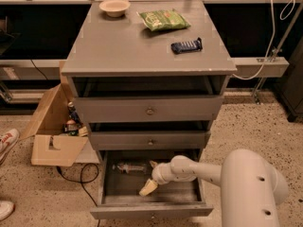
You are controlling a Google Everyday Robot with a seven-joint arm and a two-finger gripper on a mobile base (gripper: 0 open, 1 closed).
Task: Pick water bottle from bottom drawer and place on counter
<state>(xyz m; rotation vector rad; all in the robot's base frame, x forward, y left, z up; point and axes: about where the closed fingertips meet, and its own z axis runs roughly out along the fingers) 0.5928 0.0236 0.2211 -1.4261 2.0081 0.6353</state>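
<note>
The water bottle (130, 167) lies on its side at the back left of the pulled-out bottom drawer (151, 211), clear with a pale label band. My gripper (150, 176) reaches down into that drawer from the right, just to the right of the bottle. Its cream fingers (147, 188) are spread apart and hold nothing. The arm crosses the drawer's right half. The grey counter (128, 46) is the cabinet's top, above the two shallower drawers.
On the counter stand a tan bowl (115, 7), a green snack bag (163, 19) and a dark blue wrapped snack (186, 45). An open cardboard box (52, 136) with small items and a dark cable lie on the floor to the left. A shoe (7, 141) is at the left edge.
</note>
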